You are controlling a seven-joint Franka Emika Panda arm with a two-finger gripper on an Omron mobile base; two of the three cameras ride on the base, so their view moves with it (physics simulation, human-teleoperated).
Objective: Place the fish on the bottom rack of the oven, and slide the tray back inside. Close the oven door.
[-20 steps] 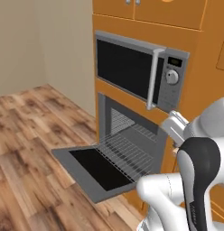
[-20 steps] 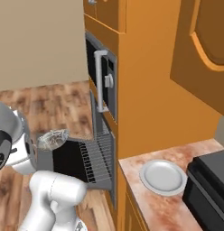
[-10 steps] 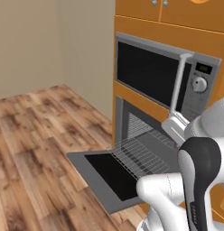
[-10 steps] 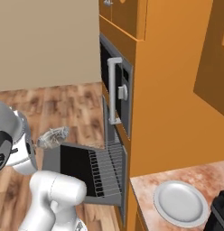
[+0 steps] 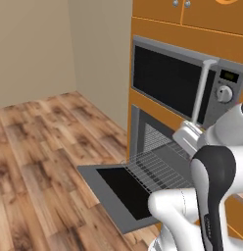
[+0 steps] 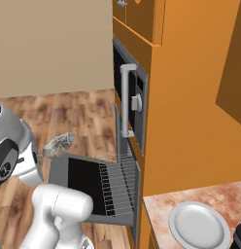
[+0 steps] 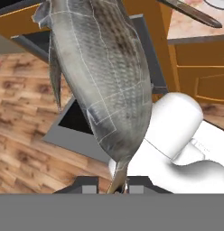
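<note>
Between the tips of the end effector (image 7: pixel 111 182) hangs the fish (image 7: pixel 102 76), pinched by its tail so the body stretches away from the hand; from the right base camera the fish (image 6: pixel 58 144) sits in the air above the near edge of the oven door (image 6: pixel 81 177). Beyond and below it the bottom rack (image 5: pixel 155 169) is pulled out over the dropped door (image 5: pixel 121 193), in front of the oven (image 5: pixel 157 139). The carrying step looks underway; next the fish must travel forward and down onto the bars before release. The arm's own body hides the rack's near end, and the fingers' grip is barely visible.
</note>
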